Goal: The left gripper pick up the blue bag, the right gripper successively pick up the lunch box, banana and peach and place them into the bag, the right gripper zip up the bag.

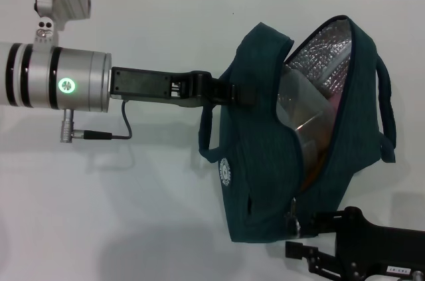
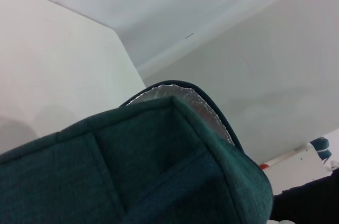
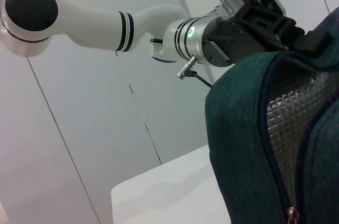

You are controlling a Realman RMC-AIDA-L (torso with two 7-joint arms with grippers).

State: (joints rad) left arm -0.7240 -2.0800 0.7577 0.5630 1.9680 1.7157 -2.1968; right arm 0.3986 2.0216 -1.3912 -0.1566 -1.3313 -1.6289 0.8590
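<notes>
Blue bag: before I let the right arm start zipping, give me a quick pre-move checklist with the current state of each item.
1. Left gripper holds the dark teal-blue fabric bag at its rim: ok.
2. Clear plastic lunch box inside the bag: ok.
3. Banana and peach inside: cannot tell; only orange and pink tints show behind the box.
4. Bag mouth closed: not ok, silver foil lining exposed.
5. Right gripper at the bag's near end: ok; grip on the zipper pull: not yet.

A lab-like test room: bare white table (image 1: pixel 133 228) and plain white panelled walls (image 3: pixel 79 128).
</notes>
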